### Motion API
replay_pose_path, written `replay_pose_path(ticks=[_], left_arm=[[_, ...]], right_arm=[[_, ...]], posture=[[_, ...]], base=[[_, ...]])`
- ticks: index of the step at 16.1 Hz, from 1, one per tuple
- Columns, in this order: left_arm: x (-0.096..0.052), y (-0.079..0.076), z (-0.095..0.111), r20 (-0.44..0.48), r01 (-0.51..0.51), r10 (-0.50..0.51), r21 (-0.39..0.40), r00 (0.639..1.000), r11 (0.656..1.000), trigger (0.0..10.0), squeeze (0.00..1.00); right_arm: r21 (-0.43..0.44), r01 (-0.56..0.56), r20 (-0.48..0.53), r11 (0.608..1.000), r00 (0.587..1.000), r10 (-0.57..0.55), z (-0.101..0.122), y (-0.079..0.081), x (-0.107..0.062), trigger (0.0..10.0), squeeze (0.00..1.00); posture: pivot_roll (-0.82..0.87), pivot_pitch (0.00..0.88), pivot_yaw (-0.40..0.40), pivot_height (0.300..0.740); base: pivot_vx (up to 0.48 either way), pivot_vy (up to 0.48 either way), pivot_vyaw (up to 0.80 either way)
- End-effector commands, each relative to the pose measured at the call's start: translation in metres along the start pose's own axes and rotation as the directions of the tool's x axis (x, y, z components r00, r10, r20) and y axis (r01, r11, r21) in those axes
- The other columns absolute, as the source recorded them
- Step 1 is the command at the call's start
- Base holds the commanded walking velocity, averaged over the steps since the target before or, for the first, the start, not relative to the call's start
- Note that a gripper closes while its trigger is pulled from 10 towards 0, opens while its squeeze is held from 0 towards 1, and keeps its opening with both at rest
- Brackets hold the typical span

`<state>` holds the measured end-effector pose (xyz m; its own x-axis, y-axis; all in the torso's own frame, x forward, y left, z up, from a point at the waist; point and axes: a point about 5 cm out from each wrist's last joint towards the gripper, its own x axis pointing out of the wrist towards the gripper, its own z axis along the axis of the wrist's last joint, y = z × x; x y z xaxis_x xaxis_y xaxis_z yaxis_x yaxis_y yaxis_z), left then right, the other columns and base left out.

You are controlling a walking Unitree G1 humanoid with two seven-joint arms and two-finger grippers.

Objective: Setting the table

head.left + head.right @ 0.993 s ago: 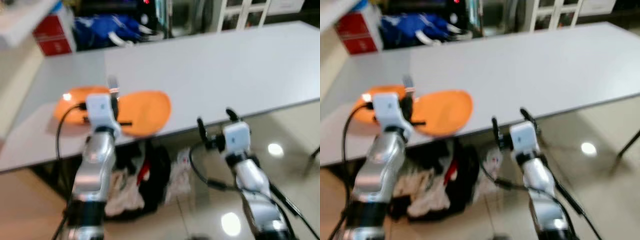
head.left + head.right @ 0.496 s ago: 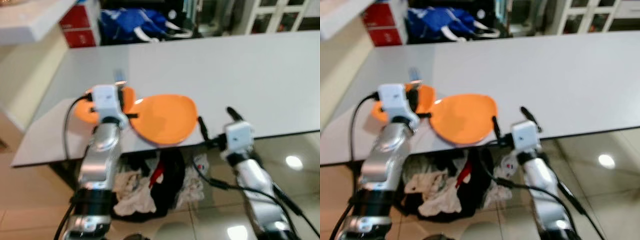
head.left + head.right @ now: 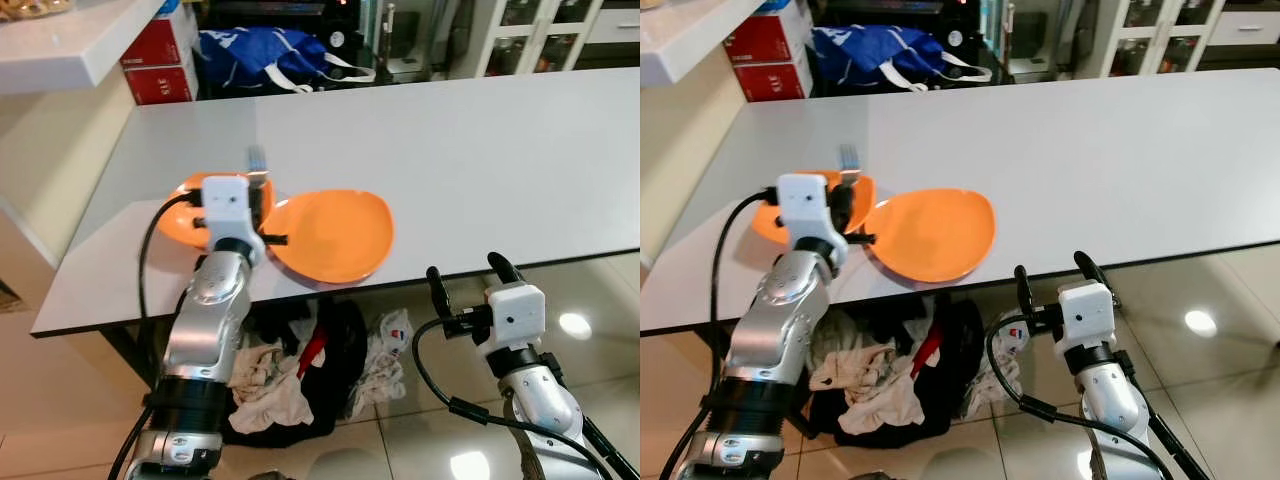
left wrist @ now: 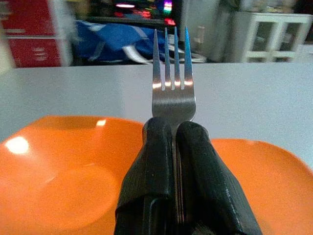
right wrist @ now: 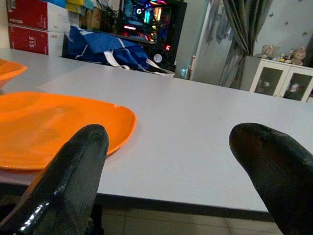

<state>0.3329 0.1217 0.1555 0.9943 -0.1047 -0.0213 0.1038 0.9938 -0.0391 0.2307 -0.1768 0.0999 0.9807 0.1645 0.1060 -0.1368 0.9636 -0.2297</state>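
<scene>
My left claw (image 4: 173, 147) pinches the fork (image 4: 171, 85) by its thin, slippery handle; I think it is light. My right claw (image 5: 171, 166) is open.

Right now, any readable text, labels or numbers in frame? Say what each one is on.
"315": white print on the lower red box behind the table's far edge, seen from the right wrist; the last digit is uncertain.
Upper red box: a white label strip, too blurred to read.
Red boxes in the head views: white marks, too small to read.
Fork in the left pincer, orange plates, table: no text.
</scene>
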Motion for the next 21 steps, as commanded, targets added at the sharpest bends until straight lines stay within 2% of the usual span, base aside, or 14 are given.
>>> replay_pose_path(ticks=[1,3,5,7,9,11,13,15,21], left_arm=[[0.012,-0.013,0.006,-0.023,0.079,-0.079,-0.005,0.997,0.997,0.0,0.0],[0.027,-0.024,0.005,-0.068,0.107,-0.109,-0.033,0.992,0.994,0.0,0.0],[0.039,-0.028,0.005,-0.092,0.097,-0.102,-0.054,0.991,0.994,0.0,0.0],[0.053,-0.026,0.005,-0.131,0.049,-0.061,-0.09,0.99,0.995,0.0,0.0],[0.059,-0.024,0.006,-0.149,0.007,-0.023,-0.107,0.989,0.994,0.0,0.0],[0.06,-0.021,0.001,-0.173,-0.054,0.035,-0.107,0.984,0.993,0.0,0.0],[0.06,-0.017,-0.01,-0.225,-0.146,0.108,-0.158,0.968,0.977,0.0,0.0],[0.062,-0.017,-0.013,-0.251,-0.169,0.121,-0.18,0.96,0.969,0.0,0.0],[0.068,-0.031,-0.01,-0.282,-0.118,0.05,-0.23,0.958,0.966,0.0,0.0]], right_arm=[[0.009,-0.013,0.039,1.0,0.999,0.013,0.011,0.002,0.007,10.0,0.02],[0.004,-0.013,0.038,1.0,0.999,0.012,0.012,0.0,0.007,10.0,0.02],[0.003,-0.013,0.037,1.0,0.999,0.013,0.013,0.001,0.004,10.0,0.02],[0.005,-0.014,0.034,1.0,0.999,0.014,0.014,0.003,0.0,10.0,0.02],[0.002,-0.015,0.031,1.0,0.999,0.015,0.015,0.003,-0.003,10.0,0.02],[-0.004,-0.011,0.024,1.0,1.0,0.011,0.016,0.001,-0.006,10.0,0.02],[-0.01,-0.024,0.015,1.0,1.0,0.024,0.017,0.002,-0.009,10.0,0.02],[-0.014,-0.031,0.008,0.999,0.999,0.031,0.018,0.001,-0.01,10.0,0.02],[-0.02,-0.039,-0.005,0.999,0.999,0.039,0.02,0.002,-0.014,10.0,0.02]], posture=[[-0.14,0.0,0.078,0.74],[-0.14,0.0,0.081,0.74],[-0.16,0.0,0.087,0.74],[-0.19,0.0,0.096,0.74],[-0.2,0.0,0.101,0.74],[-0.21,0.0,0.1,0.74],[-0.21,0.0,0.089,0.74],[-0.22,0.0,0.085,0.74],[-0.25,0.013,0.09,0.74]], base=[[0.0,0.0,0.0],[0.0,0.0,0.0],[0.0,0.0,0.0],[0.0,0.0,0.0],[0.0,0.0,0.0],[0.0,0.0,0.0],[0.0,0.0,0.0],[0.0,0.0,0.0],[0.0,0.0,0.0]])
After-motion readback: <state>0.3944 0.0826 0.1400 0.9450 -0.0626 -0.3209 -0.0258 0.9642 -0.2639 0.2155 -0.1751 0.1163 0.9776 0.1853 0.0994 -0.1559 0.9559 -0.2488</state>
